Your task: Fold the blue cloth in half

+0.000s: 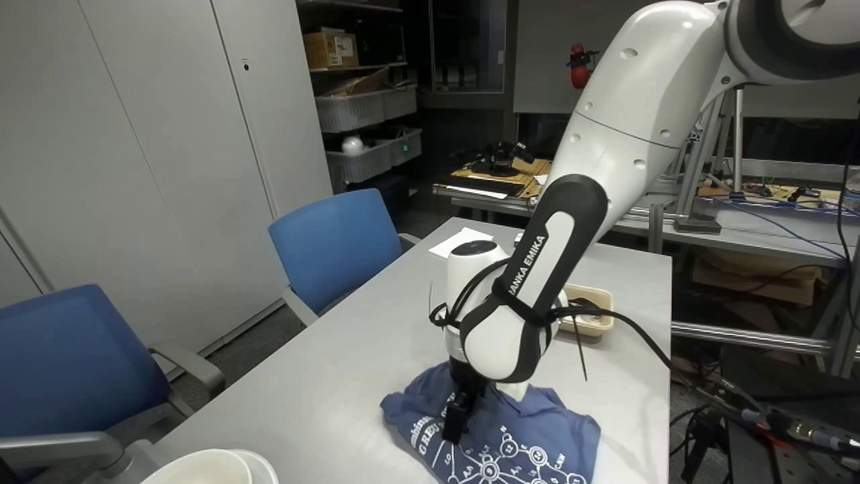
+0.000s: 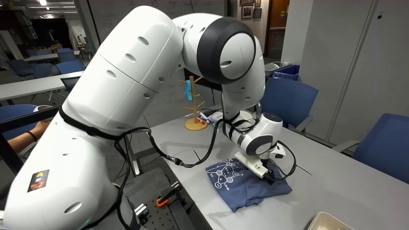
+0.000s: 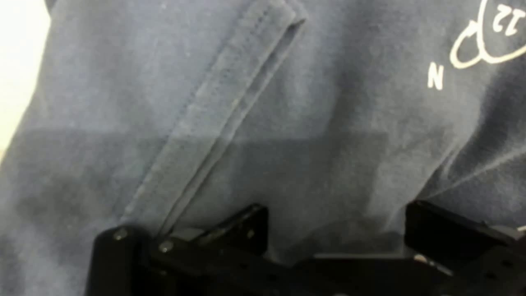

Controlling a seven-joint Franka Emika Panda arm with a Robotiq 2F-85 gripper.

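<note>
If several layers are pinched, the blue cloth (image 2: 244,186) may be bunched
Pincer (image 3: 337,225) is spread apart over it

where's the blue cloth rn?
In both exterior views, the blue cloth lies low, just right of centre, on the gray table beneath the open gripper.
</note>
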